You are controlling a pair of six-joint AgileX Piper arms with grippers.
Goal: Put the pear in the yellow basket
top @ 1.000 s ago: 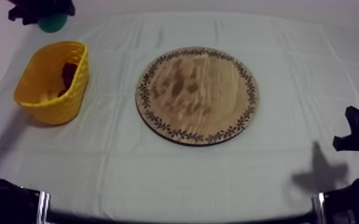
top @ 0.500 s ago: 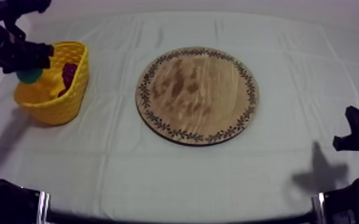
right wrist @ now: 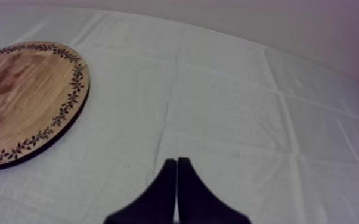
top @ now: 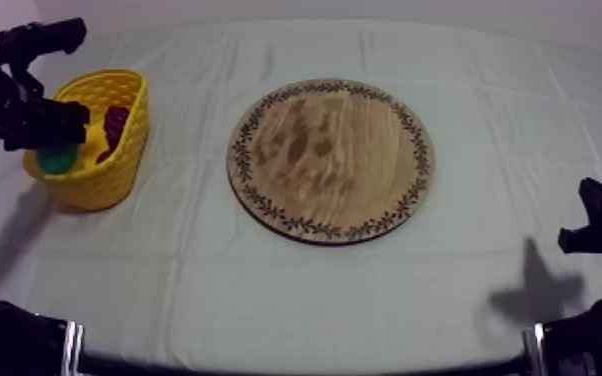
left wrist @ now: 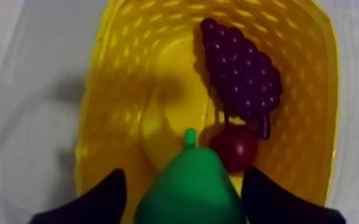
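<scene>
1. Cloth (top: 295, 290), grey-white and creased, covers the whole table.
2. Round wooden board (top: 331, 158) with a patterned rim lies flat near the middle of the table.
3. Yellow basket (top: 115, 180) stands at my left side, well apart from the board, with its mouth facing up.
4. My left gripper (left wrist: 183, 171) hangs over the basket on the side away from the board. Its two black fingers are opening around the pear, one on each flank.
5. My right gripper (right wrist: 176, 164) sits low at my right side over bare cloth, to the side of the board. Its fingers lie pressed together as a narrow wedge with nothing between them.
6. Bunch of grapes (left wrist: 241, 71), dark purple, lies inside the basket along the wall nearer the board.
7. Pear (left wrist: 188, 190), green, is off the board and being let go into the basket, its stem pointing away from my wrist.
8. Small red fruit (left wrist: 234, 148) lies on the basket's floor, touching the lower end of the grapes and just beside the pear's stem as my left wrist sees it.
</scene>
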